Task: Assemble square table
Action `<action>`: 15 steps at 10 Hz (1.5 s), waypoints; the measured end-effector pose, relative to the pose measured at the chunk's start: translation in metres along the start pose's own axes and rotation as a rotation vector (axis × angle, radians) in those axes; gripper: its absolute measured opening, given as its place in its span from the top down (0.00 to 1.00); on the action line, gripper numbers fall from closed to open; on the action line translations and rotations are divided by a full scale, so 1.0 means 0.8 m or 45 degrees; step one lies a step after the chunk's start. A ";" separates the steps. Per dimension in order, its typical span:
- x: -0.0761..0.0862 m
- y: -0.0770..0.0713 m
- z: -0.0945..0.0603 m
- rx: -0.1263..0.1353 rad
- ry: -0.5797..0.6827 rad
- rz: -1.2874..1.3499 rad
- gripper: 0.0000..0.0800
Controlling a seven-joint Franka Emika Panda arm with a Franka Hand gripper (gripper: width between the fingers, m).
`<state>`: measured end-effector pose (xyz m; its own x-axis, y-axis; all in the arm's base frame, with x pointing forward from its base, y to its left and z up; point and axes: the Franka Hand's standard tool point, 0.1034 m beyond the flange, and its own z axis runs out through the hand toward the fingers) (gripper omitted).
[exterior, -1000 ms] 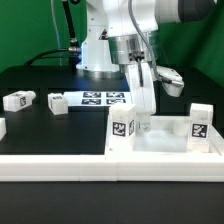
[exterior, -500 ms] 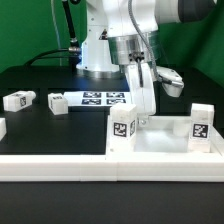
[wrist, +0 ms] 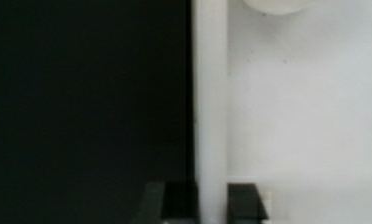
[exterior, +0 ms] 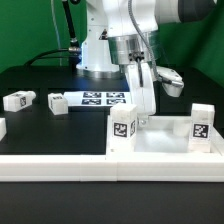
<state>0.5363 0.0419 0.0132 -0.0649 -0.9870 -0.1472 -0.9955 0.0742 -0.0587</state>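
Square table top (exterior: 170, 140): gripper (wrist: 204, 205) clamps its rim (black surface (wrist: 76, 100) beside).

1. square table top (exterior: 165, 140): plain white, also in the wrist view.
2. corner legs (exterior: 123, 128) (exterior: 200, 122): white, each with a black-and-white square tag.
3. loose legs (exterior: 18, 100) (exterior: 58, 103): white, with tags of the same kind.
4. marker board (exterior: 105, 98): white, with black tag patterns.
5. table surface (exterior: 60, 130): black.
6. front bar (exterior: 50, 166): white.
7. backdrop (exterior: 25, 30): green.
8. arm (exterior: 100, 20): white and grey.
9. gripper (wrist: 201, 205): black fingertips.
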 end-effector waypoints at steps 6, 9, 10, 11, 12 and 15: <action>0.052 0.018 -0.017 0.027 0.046 -0.343 0.93; 0.074 0.015 -0.024 0.002 0.072 -0.673 0.93; 0.079 0.015 -0.024 0.000 0.079 -0.726 0.93; 0.086 0.015 -0.024 -0.002 0.087 -0.794 0.93; 0.096 0.012 -0.028 -0.007 0.087 -0.930 0.93; 0.154 -0.016 -0.044 0.004 0.081 -1.351 0.93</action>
<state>0.5383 -0.0854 0.0306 0.8330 -0.5523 0.0326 -0.5445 -0.8287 -0.1294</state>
